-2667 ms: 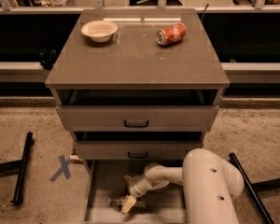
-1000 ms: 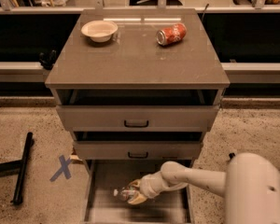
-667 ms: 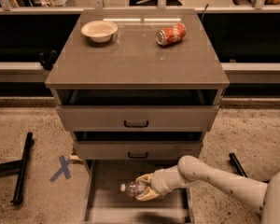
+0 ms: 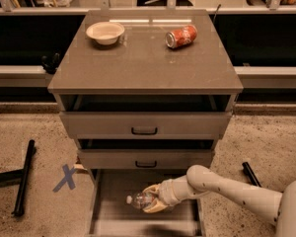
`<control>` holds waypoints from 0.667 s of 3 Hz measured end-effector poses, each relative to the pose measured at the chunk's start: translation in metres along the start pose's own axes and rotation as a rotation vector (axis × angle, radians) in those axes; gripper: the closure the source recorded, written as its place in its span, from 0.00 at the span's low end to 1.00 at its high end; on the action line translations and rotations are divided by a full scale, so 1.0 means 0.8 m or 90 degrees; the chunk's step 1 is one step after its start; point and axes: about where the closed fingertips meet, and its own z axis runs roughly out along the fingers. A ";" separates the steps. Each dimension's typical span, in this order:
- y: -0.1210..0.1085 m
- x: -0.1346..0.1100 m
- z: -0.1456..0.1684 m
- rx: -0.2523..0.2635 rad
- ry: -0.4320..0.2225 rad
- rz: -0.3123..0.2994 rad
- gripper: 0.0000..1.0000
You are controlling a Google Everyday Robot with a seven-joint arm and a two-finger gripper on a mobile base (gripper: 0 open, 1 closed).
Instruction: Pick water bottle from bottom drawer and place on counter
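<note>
As it hovers above the bottom drawer [image 4: 113, 217], the claw [image 4: 155, 202] pinches the water bottle [image 4: 139, 200].

High front view; gripper [image 4: 149, 200] above bottom drawer [image 4: 111, 217]

Overhead glare streaks the counter [image 4: 143, 58]; the end effector [image 4: 155, 202] clasping the water bottle [image 4: 139, 200] above the shadowed bottom drawer [image 4: 117, 217] seems blurred.

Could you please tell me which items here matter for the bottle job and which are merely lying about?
Job: water bottle; gripper, closed around it above the bottom drawer; counter.
Lying about: bowl and soda can on the counter; blue tape cross on the floor.
</note>
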 end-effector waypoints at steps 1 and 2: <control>-0.002 -0.046 -0.036 0.022 0.077 -0.059 1.00; -0.010 -0.101 -0.082 0.038 0.143 -0.124 1.00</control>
